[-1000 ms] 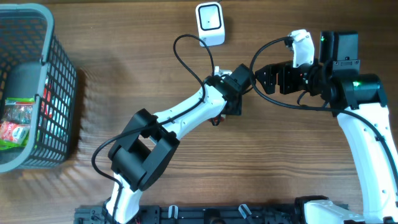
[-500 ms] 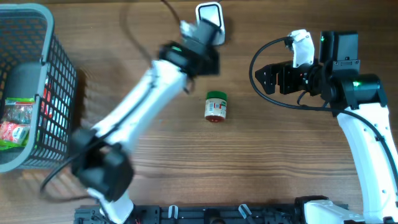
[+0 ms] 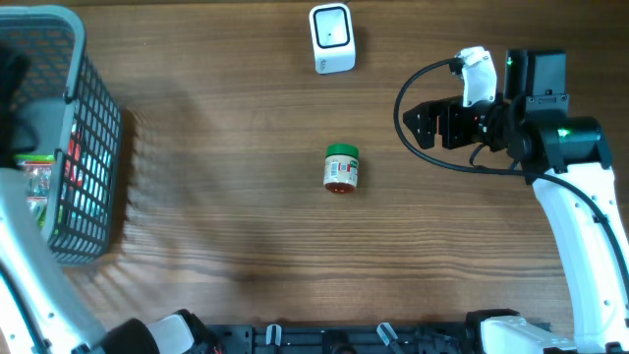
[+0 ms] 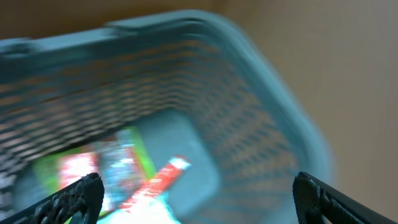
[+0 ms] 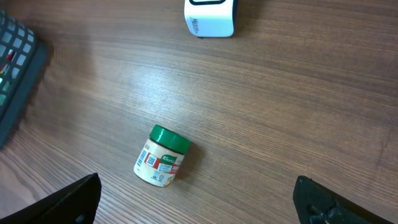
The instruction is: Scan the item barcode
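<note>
Wooden table (image 3: 246, 226) below, left claw (image 4: 199, 198) gapes wide and empty above the basket (image 4: 283, 124), right claw (image 5: 198, 200) equally wide, holding nothing.

Your left wrist view is smeared: the basket (image 4: 267, 68) and the packets (image 4: 118, 168) in it are blurred but recognisable. Overhead, the left edge cuts off the basket and most of the left arm (image 3: 29, 265). The print on the jar (image 5: 163, 155) is too small to read, and the right wrist view crops the scanner (image 5: 209, 17) at its top edge.
</note>
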`<state>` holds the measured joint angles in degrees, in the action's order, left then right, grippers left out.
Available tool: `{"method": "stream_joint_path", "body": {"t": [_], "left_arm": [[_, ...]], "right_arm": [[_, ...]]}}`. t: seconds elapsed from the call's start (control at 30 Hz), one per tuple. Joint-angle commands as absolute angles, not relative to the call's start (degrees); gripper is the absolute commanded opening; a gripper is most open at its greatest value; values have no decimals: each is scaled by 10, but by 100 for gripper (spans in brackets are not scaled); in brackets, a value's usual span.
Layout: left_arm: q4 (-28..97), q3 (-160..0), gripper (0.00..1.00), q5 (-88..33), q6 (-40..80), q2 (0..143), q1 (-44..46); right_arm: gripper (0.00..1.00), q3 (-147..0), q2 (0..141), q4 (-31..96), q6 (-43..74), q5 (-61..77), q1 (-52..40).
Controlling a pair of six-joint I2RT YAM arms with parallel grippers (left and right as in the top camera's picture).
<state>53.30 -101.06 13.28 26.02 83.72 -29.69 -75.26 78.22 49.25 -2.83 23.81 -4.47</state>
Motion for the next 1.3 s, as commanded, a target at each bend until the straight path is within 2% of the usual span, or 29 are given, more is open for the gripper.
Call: {"method": "stream_joint_path", "body": {"t": [0.0,0.2,0.43,0.93,1.27], "left_arm": [[562,-1015,96,131,275,886,-390],[639,-1013,100,131,295,997,-457],[618,-980,100,136,295,1100,-464],[407,-799,100,123,307,1131,-484],[317,-703,100,79,307,1131,-484]], "right_arm": [[100,-763,783,491,-28,245,-46],[100,-763,783,491,-28,244,-46],[100,-763,783,491,-28,245,-46],[100,-763,783,491,-28,245,-46],[100,-763,783,491,-28,245,-46]]}}
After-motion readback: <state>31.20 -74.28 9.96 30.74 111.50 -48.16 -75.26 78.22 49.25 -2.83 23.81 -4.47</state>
